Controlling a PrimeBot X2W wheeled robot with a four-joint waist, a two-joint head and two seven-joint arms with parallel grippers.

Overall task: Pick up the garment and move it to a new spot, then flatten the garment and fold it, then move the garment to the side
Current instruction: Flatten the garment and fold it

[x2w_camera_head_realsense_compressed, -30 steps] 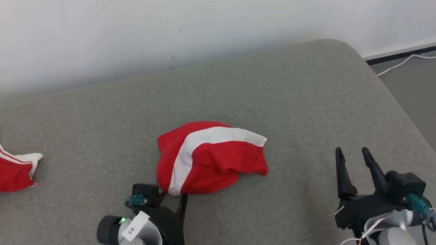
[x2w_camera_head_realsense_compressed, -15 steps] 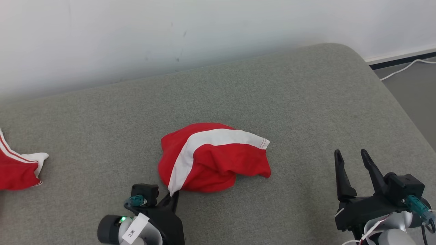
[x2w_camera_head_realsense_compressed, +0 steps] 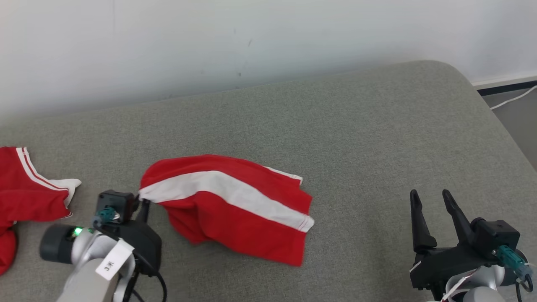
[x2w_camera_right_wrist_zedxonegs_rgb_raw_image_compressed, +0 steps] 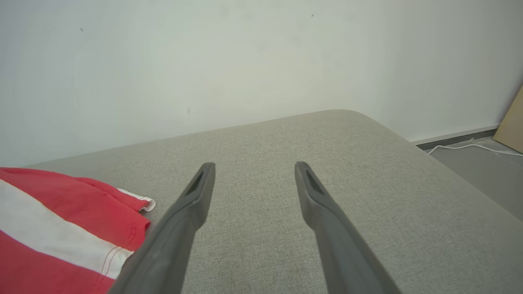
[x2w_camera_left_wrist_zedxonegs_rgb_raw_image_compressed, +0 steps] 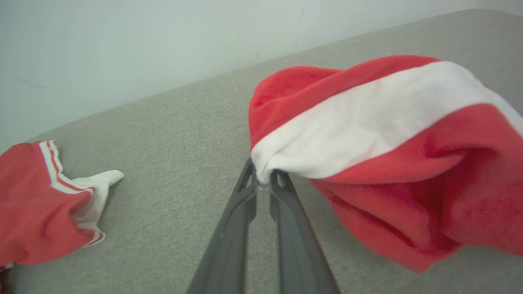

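The garment [x2w_camera_head_realsense_compressed: 235, 209] is red cloth with a broad white stripe, stretched out across the middle of the grey cushion. My left gripper [x2w_camera_head_realsense_compressed: 142, 200] is shut on the garment's left corner, at the end of the white stripe. The left wrist view has both fingers pinched on that white tip [x2w_camera_left_wrist_zedxonegs_rgb_raw_image_compressed: 261, 173], and the garment [x2w_camera_left_wrist_zedxonegs_rgb_raw_image_compressed: 388, 155] hangs up and to the right of them. At the lower right my right gripper [x2w_camera_head_realsense_compressed: 430, 203] stands open, apart from the cloth, with nothing between its fingers [x2w_camera_right_wrist_zedxonegs_rgb_raw_image_compressed: 251, 175]. The garment's edge [x2w_camera_right_wrist_zedxonegs_rgb_raw_image_compressed: 61, 228] lies at the lower left of the right wrist view.
A second red garment with white stripes [x2w_camera_head_realsense_compressed: 29, 197] lies at the cushion's left edge, close to my left arm. The grey cushion [x2w_camera_head_realsense_compressed: 377, 138] ends at a white wall behind and drops off on the right to a floor with a white cable [x2w_camera_head_realsense_compressed: 514, 98].
My left gripper has shut on the garment's corner and pulled it left, stretching the bunched cloth out long. The head camera has also shifted. The right gripper has stayed open.
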